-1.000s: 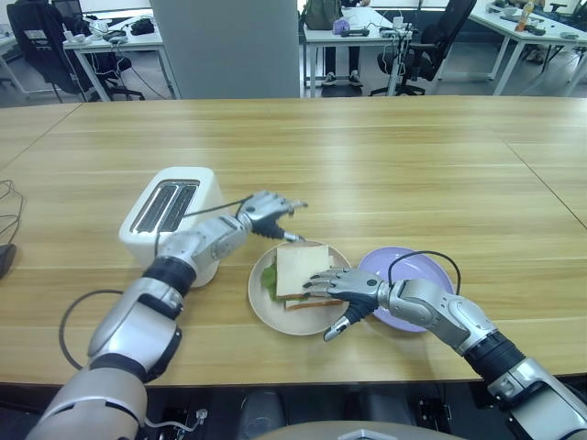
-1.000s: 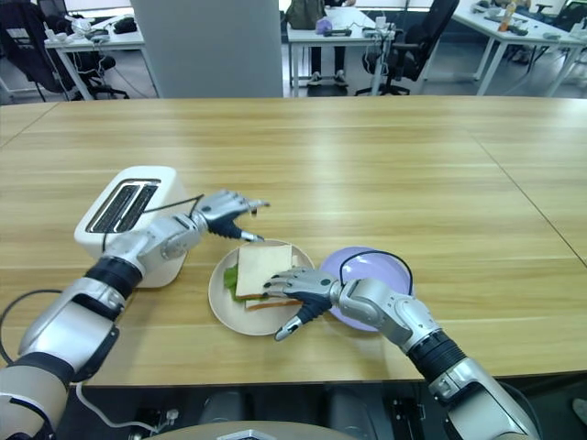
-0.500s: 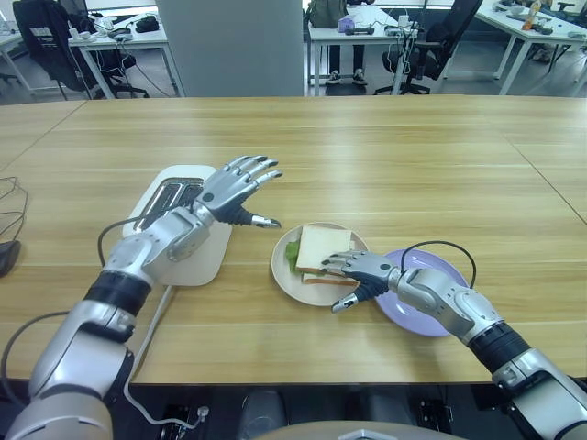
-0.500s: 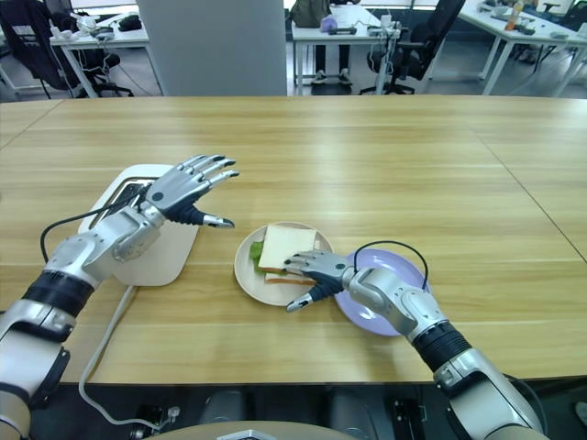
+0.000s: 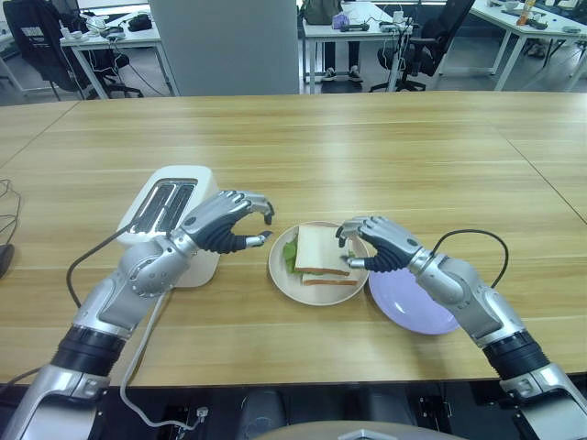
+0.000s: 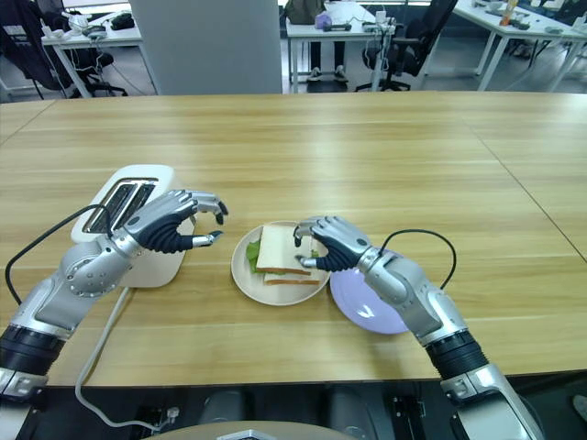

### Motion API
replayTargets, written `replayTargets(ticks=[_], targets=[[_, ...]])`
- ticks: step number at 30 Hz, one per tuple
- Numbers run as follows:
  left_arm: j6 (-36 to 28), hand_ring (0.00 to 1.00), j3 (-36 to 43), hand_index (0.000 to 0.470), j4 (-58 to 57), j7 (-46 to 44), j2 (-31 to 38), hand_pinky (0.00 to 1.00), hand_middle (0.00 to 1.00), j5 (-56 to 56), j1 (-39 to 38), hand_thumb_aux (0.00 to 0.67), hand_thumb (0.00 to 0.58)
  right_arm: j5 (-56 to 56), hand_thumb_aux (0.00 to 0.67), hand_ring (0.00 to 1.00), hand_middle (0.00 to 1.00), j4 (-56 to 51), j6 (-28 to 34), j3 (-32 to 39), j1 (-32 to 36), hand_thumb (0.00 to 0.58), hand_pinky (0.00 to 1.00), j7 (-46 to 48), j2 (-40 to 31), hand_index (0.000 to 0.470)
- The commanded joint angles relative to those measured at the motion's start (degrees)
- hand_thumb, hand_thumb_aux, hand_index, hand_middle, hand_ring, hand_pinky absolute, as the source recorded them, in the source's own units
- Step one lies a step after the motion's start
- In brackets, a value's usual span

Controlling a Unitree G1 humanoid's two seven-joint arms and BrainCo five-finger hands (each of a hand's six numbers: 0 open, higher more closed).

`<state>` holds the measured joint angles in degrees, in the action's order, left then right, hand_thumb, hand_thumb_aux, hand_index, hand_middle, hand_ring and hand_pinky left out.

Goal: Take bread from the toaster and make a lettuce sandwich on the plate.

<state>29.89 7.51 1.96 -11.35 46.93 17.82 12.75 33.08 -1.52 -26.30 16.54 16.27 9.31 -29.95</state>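
A pale wooden desk (image 5: 367, 156) is seen from above, looking forward and down. Near its front middle a round beige plate (image 5: 312, 296) is set. A sandwich (image 5: 321, 255) is laid flat on it: one pale bread slice on top, a second beneath, and green lettuce (image 5: 291, 255) showing between them on the plate's left side. The sandwich is a little longer than wide. Its long axis is pointed away from the desk's front edge, almost square to it.

To the left of the plate, near it but apart, a white toaster (image 5: 168, 203) is stood upright. Its two dark slots are run near to far as well, with the far ends leaned slightly toward the plate.

Between the toaster and the plate the left hand (image 5: 225, 223) is held above the desk. Its fingers are curled inward around nothing, with the tips turned toward the plate.

Over the plate's right rim the right hand (image 5: 381, 243) is held, fingers curled, with the tips at the sandwich's right edge. Whether the bread is actually touched cannot be told; the top slice is seen lying flat.

Just beside the plate on its right, a lilac plate (image 5: 413, 307) is set, partly covered by the right forearm.
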Motion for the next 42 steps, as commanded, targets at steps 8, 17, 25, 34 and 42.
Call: replayTargets(ticks=[8,17,25,34,42], targets=[[-13.0,1.00,4.7,0.460,16.4,-20.2,3.0,1.00,1.00,-0.8,-16.5,0.670,0.580,-6.3,0.670,1.00,1.00,16.4,11.3,4.7,-16.7,0.580,1.00,20.8,-4.8,0.460],[-17.4,1.00,15.4,0.460,10.5,-24.8,-2.2,1.00,1.00,13.8,-15.2,0.670,0.580,-1.3,0.670,1.00,1.00,10.6,14.2,10.9,-18.0,0.580,1.00,23.4,-2.6,0.460],[-19.3,1.00,21.3,0.460,-2.3,-24.9,-8.9,1.00,1.00,22.2,-5.8,0.670,0.580,1.6,0.670,1.00,1.00,-0.8,14.1,13.8,-11.2,0.580,1.00,21.0,2.8,0.460],[-22.4,1.00,26.2,0.460,-31.4,-15.1,-19.1,1.00,1.00,30.5,13.5,0.670,0.580,8.5,0.670,1.00,1.00,-30.5,13.8,16.3,9.4,0.580,1.00,8.1,10.4,0.460],[-22.6,1.00,27.8,0.460,-60.8,9.1,-27.6,1.00,1.00,33.9,32.9,0.670,0.580,13.7,0.670,1.00,1.00,-60.3,10.0,18.8,30.4,0.580,1.00,-15.5,17.8,0.460]])
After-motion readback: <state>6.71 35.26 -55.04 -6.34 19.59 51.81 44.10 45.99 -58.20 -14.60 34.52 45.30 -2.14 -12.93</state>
